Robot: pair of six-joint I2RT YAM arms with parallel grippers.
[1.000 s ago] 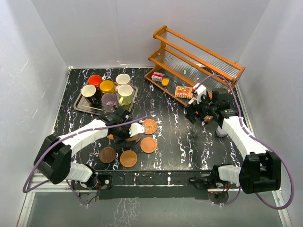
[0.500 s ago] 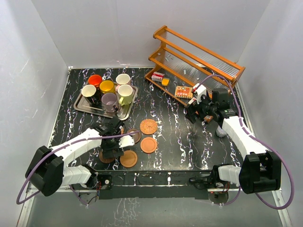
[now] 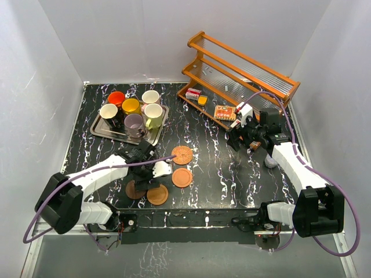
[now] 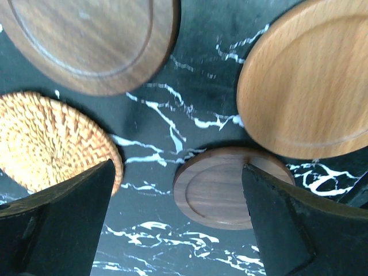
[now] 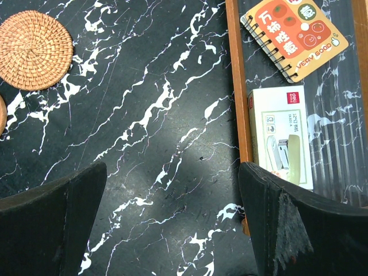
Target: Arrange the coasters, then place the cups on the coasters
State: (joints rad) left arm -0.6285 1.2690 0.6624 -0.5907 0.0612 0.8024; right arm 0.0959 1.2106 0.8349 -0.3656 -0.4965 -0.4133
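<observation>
My left gripper (image 3: 148, 180) (image 4: 178, 230) hangs open and empty over a group of coasters at the front of the table. Between its fingers lies a dark brown coaster (image 4: 230, 187), flat on the table. Around it are a second dark brown coaster (image 4: 92, 40), an orange-brown coaster (image 4: 310, 80) and a woven tan coaster (image 4: 52, 141). In the top view another woven coaster (image 3: 182, 154) and two orange-brown coasters (image 3: 182, 177) (image 3: 157, 194) show. The cups (image 3: 134, 123) stand together on a metal tray (image 3: 101, 130) at the back left. My right gripper (image 3: 239, 142) (image 5: 172, 224) is open over bare table.
A wooden rack (image 3: 237, 75) stands at the back right, holding a spiral notebook (image 5: 293, 34) and a stapler box (image 5: 284, 135). A small grey cup (image 3: 270, 161) sits beside the right arm. White walls close in the left, back and right sides.
My left gripper has moved from just in front of the tray toward the near edge, over the coaster group, and stayed open. The right arm has not moved.
</observation>
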